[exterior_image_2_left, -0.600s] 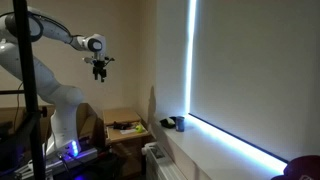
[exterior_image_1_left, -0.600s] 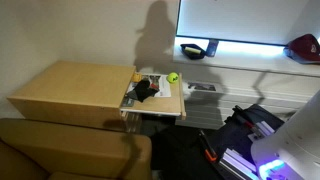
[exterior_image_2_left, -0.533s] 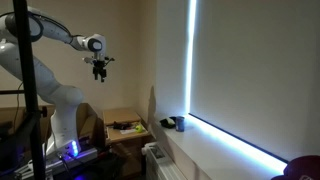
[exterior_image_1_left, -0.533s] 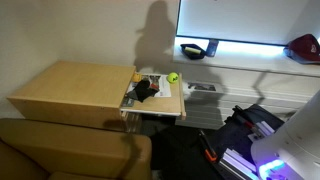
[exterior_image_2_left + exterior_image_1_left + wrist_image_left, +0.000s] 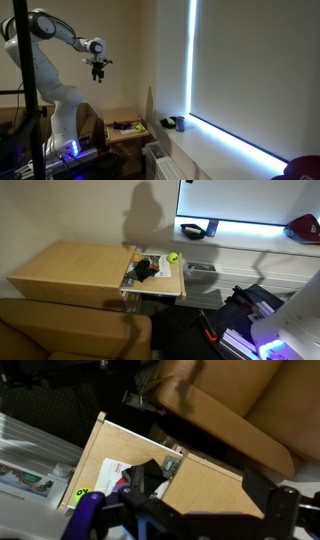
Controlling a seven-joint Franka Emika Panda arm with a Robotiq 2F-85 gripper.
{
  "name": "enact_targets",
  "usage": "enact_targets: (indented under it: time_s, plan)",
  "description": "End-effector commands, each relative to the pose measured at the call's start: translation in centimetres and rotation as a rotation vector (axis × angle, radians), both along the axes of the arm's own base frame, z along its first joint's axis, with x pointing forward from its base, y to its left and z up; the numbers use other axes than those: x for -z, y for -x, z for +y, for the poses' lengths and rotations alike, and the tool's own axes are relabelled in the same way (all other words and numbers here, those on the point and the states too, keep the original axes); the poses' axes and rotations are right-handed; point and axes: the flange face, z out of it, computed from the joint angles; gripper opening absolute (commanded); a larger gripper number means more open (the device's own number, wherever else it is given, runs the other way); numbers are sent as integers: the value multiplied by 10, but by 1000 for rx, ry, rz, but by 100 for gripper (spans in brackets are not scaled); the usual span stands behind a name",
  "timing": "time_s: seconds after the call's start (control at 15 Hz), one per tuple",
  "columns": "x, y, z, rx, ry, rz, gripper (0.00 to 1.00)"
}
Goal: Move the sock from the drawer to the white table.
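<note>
The sock [image 5: 146, 270] is a dark bundle lying in the open drawer [image 5: 153, 288] of the wooden cabinet [image 5: 70, 268]. In an exterior view my gripper [image 5: 98, 73] hangs high in the air, well above the cabinet and drawer [image 5: 127, 128]. In the wrist view the gripper [image 5: 215, 495] is open and empty, with the cabinet top [image 5: 200, 485] far below between its fingers. The drawer [image 5: 100, 465] shows at the left; I can make out the sock there. The white ledge [image 5: 245, 252] runs under the lit window and also shows in an exterior view [image 5: 215, 150].
A green ball [image 5: 172, 257] and papers lie in the drawer with the sock. A dark cup-like object [image 5: 195, 229] and a red item [image 5: 303, 228] sit on the window ledge. A brown couch [image 5: 70, 330] stands in front of the cabinet.
The arm has shifted slightly: its shadow on the wall moved left and the elbow moved in the exterior view. The gripper stays open and high. The drawer's contents have not moved.
</note>
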Motion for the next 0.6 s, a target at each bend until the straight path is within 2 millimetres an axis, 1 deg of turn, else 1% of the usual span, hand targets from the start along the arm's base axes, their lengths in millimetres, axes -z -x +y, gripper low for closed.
enact_targets:
  time_s: [0.0, 0.13, 0.27, 0.33, 0.4, 0.47, 0.53]
  plan:
    - [-6, -47, 44, 82, -83, 84, 100]
    - [-4, -77, 61, 128, -111, 184, 100]
    - [4, -99, 75, 195, -66, 257, 100]
    - [8, -104, 77, 205, -75, 308, 100]
    - [9, -96, 71, 134, -122, 346, 100]
    - [8, -91, 70, 177, -88, 268, 100]
    - [13, -96, 72, 164, -99, 305, 100]
